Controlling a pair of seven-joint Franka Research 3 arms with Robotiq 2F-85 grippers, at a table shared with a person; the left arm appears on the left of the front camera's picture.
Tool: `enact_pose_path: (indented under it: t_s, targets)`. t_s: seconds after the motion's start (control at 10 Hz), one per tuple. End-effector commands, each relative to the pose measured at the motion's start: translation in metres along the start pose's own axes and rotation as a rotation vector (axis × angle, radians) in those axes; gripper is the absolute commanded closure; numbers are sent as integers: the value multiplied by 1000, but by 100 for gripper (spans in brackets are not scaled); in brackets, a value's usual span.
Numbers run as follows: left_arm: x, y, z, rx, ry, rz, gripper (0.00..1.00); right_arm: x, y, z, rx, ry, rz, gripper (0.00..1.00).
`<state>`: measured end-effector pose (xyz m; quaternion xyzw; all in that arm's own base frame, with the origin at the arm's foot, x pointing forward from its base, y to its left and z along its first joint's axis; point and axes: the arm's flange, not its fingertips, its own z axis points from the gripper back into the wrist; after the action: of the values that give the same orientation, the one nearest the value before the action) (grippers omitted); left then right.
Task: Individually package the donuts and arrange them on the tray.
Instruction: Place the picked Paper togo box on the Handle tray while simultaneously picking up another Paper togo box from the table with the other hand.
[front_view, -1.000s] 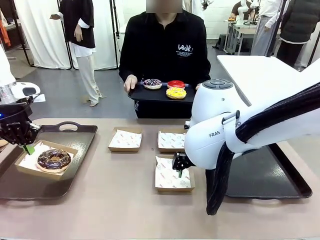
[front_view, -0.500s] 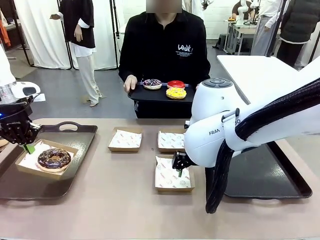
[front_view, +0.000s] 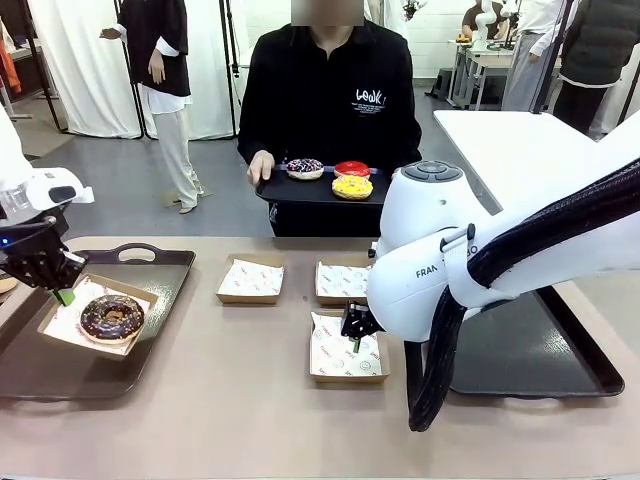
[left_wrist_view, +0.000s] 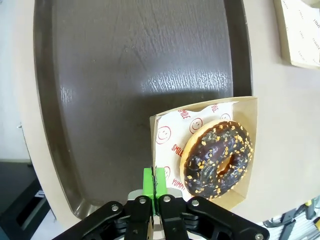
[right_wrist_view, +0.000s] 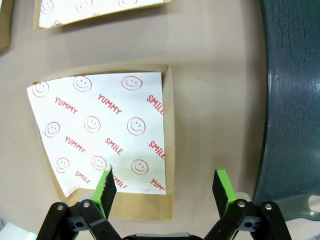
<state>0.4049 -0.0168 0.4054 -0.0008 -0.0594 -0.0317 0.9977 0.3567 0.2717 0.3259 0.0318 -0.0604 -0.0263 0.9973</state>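
Left gripper (front_view: 63, 296) sits at mid-left of the front view. Its green pads are pressed together on the near-left rim of the paper box (front_view: 141, 300), apparently pinching both the wall and the liner. In the left wrist view, the gripper (left_wrist_view: 155, 181) bites the box (left_wrist_view: 249, 112) at its lower-left edge. The chocolate donut (front_view: 112, 317), topped with nut crumbs (left_wrist_view: 217, 159), lies in that box. The box sits on the left tray (front_view: 90, 375) toward its near rim and looks slightly tipped. Plenty of bare tray (left_wrist_view: 130, 65) stays open in the upper part of the wrist view.

Right gripper (front_view: 356, 340) hangs at centre, over the near empty box (front_view: 345, 374). In the right wrist view, the gripper (right_wrist_view: 165, 184) is spread wide and holds nothing. One pad (right_wrist_view: 106, 184) is over the smiley liner, and the other is past the box wall (right_wrist_view: 169, 125) over bare table. The right tray (right_wrist_view: 295, 75) edge curves just beside it.

Two more empty boxes (front_view: 250, 279) (front_view: 343, 281) sit behind, with gaps between them. The table (front_view: 230, 410) along the bottom of the frame is open.

At upper centre, a person holds a black serving tray (front_view: 300, 190). It carries the sprinkled donut (front_view: 305, 167), the red donut (front_view: 351, 168) and the yellow donut (front_view: 352, 186).
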Motion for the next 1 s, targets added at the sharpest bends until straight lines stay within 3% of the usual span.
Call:
enact_pose_path:
  t_s: [0.0, 0.9]
  targets:
    - [-13, -3, -12, 9, -21, -14, 99, -3, 7, -9, -16, -50, -33, 0]
    - [-15, -11, -35, 57, 53, 50, 99, 7, 4, -22, -8, -36, -54, 0]
